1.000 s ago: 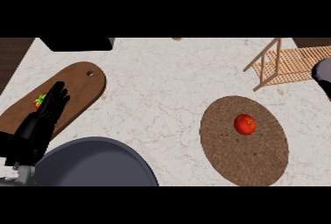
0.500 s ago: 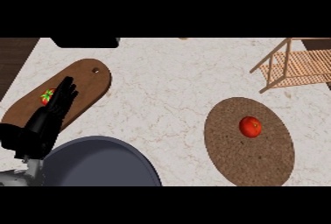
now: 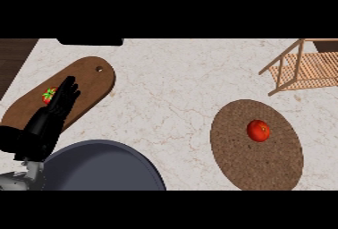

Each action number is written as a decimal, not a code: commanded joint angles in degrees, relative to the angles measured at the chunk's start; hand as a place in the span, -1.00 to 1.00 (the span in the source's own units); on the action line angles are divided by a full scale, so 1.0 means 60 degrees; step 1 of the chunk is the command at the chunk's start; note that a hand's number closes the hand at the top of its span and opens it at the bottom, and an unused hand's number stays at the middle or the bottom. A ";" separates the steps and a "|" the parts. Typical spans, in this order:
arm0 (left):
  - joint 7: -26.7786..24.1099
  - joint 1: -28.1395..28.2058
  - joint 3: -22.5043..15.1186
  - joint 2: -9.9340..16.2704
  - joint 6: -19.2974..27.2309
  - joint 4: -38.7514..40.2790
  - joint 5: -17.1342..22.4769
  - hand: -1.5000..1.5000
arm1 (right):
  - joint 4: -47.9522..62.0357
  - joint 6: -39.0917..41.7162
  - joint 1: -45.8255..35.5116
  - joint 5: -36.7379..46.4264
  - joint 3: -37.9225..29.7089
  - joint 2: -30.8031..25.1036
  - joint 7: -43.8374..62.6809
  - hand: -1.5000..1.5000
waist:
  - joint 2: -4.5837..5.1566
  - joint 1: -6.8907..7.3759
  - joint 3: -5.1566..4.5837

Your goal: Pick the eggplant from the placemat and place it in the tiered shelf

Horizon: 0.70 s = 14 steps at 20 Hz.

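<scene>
Step in hand: the approach, with no grasp made yet. On the round brown placemat (image 3: pixel 257 156), right of middle on the table (image 3: pixel 178 80), only one red round thing (image 3: pixel 258 130), more tomato than eggplant to look at, sitting free with nothing touching it. Wooden tiered shelf (image 3: pixel 307 67) at the far right corner, apart from the mat.

Left hand (image 3: pixel 56 114) at the left edge over a wooden cutting board (image 3: pixel 95 82), fingers (image 3: pixel 67 87) straight and spread narrowly, holding nothing, tips just beside a small red and green item (image 3: pixel 49 95). Dark round shape (image 3: pixel 99 167) below it. Right hand nowhere in view.

Next, by judgement: bring a hand across to the placemat, come down over the red thing, curl the fingers round it, then lift toward the shelf.
</scene>
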 commanded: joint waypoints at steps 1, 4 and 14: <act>-0.0144 -0.0249 0.0042 -0.0119 -0.0115 0.0236 0.0067 0.00 | 0.0887 -0.0498 -0.0100 0.2377 0.0899 -0.0889 -0.0806 1.00 | 0.0053 0.0215 0.0028; -0.0005 0.0007 -0.0141 -0.0248 -0.0123 -0.0012 -0.0003 0.00 | 0.2795 -0.0621 -0.1073 0.2781 0.0884 -0.0858 -0.1901 1.00 | -0.0019 0.0305 0.0053; -0.0205 -0.0426 0.0099 -0.0539 -0.0266 0.0692 -0.0301 0.00 | 0.5756 -0.0383 -0.3769 0.2641 0.0770 0.0519 -0.4722 1.00 | -0.0093 0.0016 0.0051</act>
